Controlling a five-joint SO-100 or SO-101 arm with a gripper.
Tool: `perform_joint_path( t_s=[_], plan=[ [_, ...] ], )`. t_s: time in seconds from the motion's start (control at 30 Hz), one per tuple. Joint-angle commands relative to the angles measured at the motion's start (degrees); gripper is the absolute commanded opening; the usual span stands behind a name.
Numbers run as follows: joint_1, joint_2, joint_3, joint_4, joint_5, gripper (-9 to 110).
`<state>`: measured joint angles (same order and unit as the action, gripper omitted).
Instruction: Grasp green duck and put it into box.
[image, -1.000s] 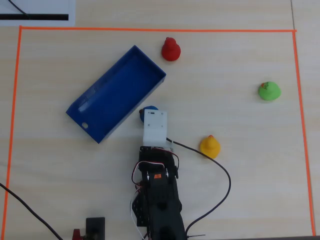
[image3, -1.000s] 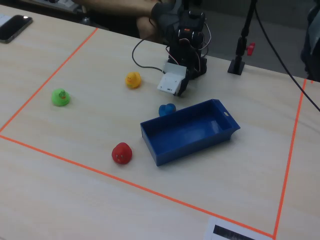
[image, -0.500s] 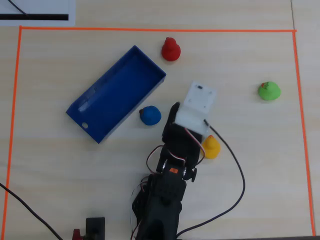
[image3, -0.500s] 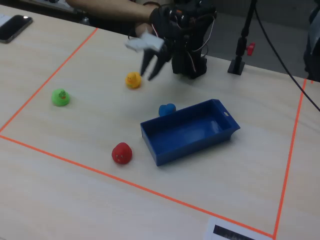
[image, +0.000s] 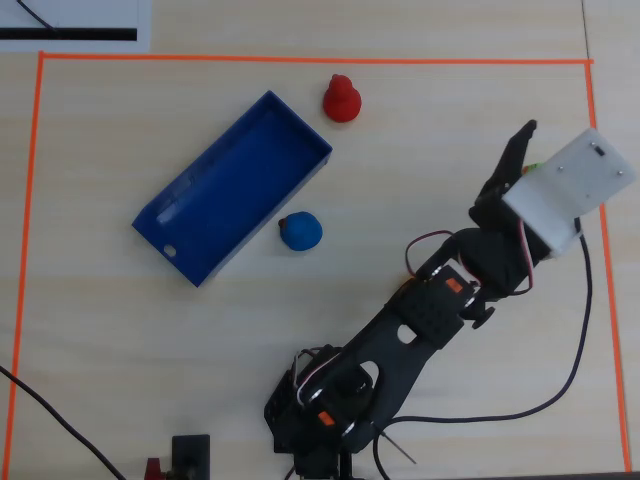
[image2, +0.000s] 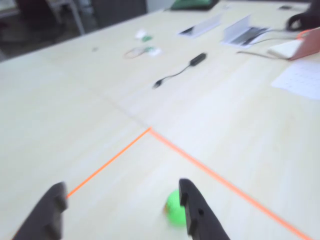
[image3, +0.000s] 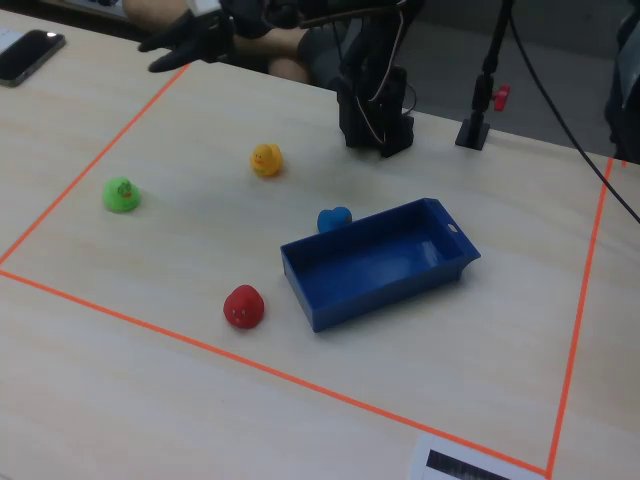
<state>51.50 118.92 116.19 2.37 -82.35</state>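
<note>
The green duck (image3: 121, 194) sits on the table near the left orange tape line in the fixed view. In the wrist view it (image2: 173, 207) lies just inside the right finger (image2: 196, 212), partly hidden by it. My gripper (image2: 122, 186) is open and empty, held above the table over the duck. In the fixed view the gripper (image3: 176, 47) is at the top left, high above the duck. In the overhead view the gripper (image: 525, 140) is at the right and hides the duck except for a green sliver. The dark blue box (image3: 455, 268) stands empty mid-table, far from the gripper.
A yellow duck (image3: 266, 159), a blue duck (image3: 333, 218) next to the box's wall, and a red duck (image3: 243, 306) near its corner are on the table. Orange tape (image: 300, 59) frames the work area. The arm's base (image3: 374, 110) stands at the back.
</note>
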Motion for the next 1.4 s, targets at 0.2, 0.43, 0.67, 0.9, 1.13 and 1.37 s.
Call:
perform_joint_path(
  t_s=[0.2, 0.43, 0.67, 0.9, 1.13, 1.37],
  plan=[
    [5.27, -23.03, -5.54, -26.46, 0.26, 32],
    [5.45, -32.26, -5.98, -33.22, -0.7, 32],
    [3.96, -36.74, -2.46, -36.56, -1.05, 32],
    [2.55, -39.73, 0.0, -39.11, -1.05, 32],
    [2.29, -43.24, -0.88, -39.9, -1.05, 32],
    [2.46, -46.93, -2.55, -42.45, -1.85, 32]
  ],
)
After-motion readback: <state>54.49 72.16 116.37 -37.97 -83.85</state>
